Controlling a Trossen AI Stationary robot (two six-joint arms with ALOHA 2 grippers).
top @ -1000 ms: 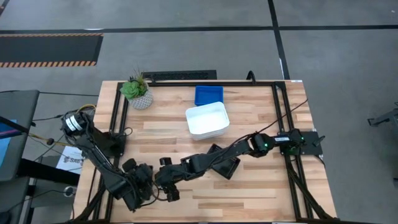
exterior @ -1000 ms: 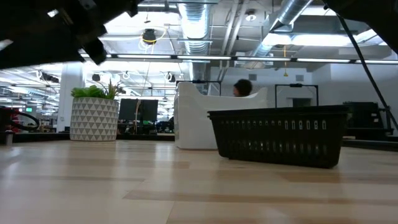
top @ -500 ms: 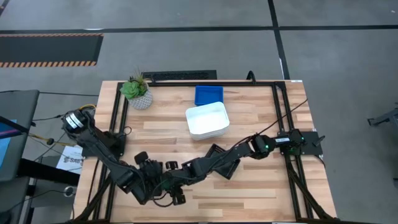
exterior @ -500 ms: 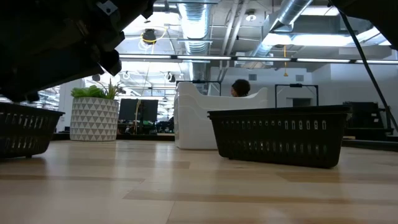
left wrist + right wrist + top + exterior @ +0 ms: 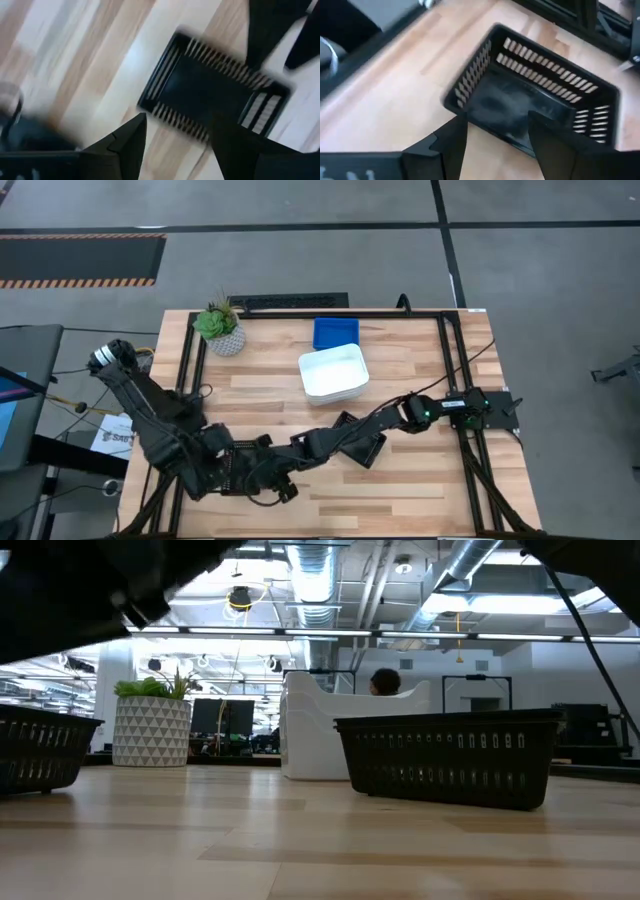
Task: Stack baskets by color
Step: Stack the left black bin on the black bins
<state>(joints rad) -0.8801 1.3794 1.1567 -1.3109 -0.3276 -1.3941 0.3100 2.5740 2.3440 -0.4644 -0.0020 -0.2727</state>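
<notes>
Butcher-block wooden table (image 5: 400, 490) carries everything we see. Beyond both grippers sit a white plastic basket (image 5: 333, 373), then a smaller blue one (image 5: 334, 332). Under our left gripper (image 5: 175, 145), jaws spread and empty, lies a black slotted basket (image 5: 212, 90). Our right gripper (image 5: 495, 142), likewise wide and empty, hovers over the same black basket (image 5: 535, 100).

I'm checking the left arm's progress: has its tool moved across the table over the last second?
Barely. In the high view the left tool stays on the table's left side; it has mainly risen, with only a small sideways shift.
</notes>
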